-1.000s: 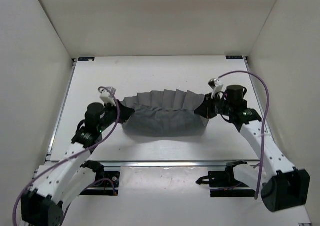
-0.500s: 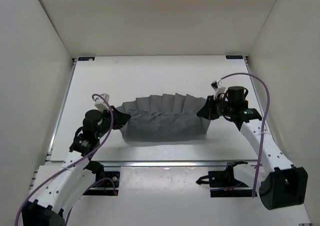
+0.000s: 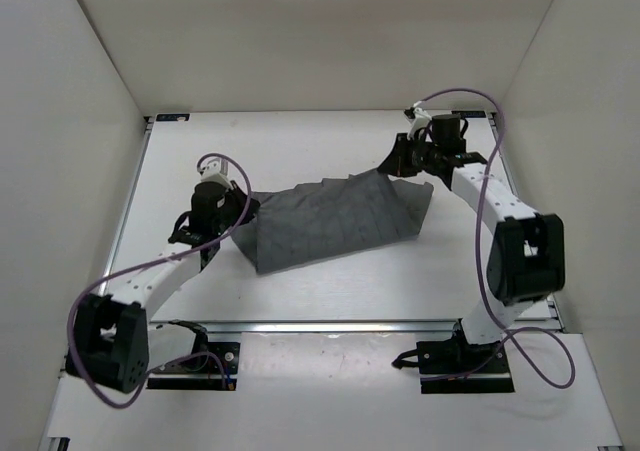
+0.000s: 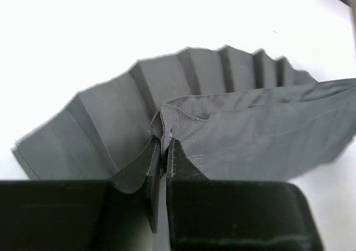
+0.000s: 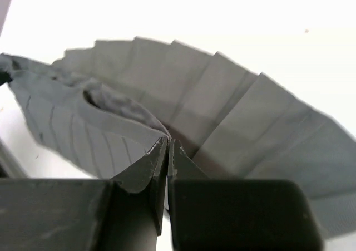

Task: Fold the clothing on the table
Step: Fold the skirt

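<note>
Above the table (image 3: pixel 300 146), left tool (image 4: pixel 165 148) and right tool (image 5: pixel 167 146) each pinched the clothing (image 3: pixel 335 219) (jaws clamped on fabric), so matched, level travel should fold it squarely.

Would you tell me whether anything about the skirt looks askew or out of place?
The skirt is stretched askew across the table: the right end effector holds its corner farther back than the left end effector. Nothing looks damaged.

The left arm (image 3: pixel 150 277) and the right arm (image 3: pixel 489 199) are showing white shells and black joints. Behind the black left pincer (image 4: pixel 165 146) and right pincer (image 5: pixel 167 143), purple cables (image 3: pixel 466 92) are looping upward.
</note>
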`<state>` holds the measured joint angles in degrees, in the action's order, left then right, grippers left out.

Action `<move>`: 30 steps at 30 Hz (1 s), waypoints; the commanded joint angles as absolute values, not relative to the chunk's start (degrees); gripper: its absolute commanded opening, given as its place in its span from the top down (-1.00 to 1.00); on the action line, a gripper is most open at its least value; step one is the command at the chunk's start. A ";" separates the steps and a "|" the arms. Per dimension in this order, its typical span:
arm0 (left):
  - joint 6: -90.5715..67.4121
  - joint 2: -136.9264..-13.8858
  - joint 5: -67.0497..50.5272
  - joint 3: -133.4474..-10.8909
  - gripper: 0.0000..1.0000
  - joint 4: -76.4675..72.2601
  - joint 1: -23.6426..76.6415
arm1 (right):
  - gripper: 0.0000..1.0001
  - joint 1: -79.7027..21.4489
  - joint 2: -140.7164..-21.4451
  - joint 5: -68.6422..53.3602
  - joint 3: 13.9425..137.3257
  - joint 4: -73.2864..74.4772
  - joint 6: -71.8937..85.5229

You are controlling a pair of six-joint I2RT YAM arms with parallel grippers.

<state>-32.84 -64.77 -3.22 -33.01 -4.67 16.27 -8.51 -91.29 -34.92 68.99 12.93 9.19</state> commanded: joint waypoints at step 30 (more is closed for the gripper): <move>-27.96 -95.72 -1.92 -60.47 -0.07 -5.20 12.21 | 0.05 -6.16 -118.16 -11.70 109.99 30.86 1.49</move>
<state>-29.12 -99.98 0.82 -58.67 -8.49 11.99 -8.58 -130.34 -14.94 115.18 33.34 1.52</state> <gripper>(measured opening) 0.538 0.462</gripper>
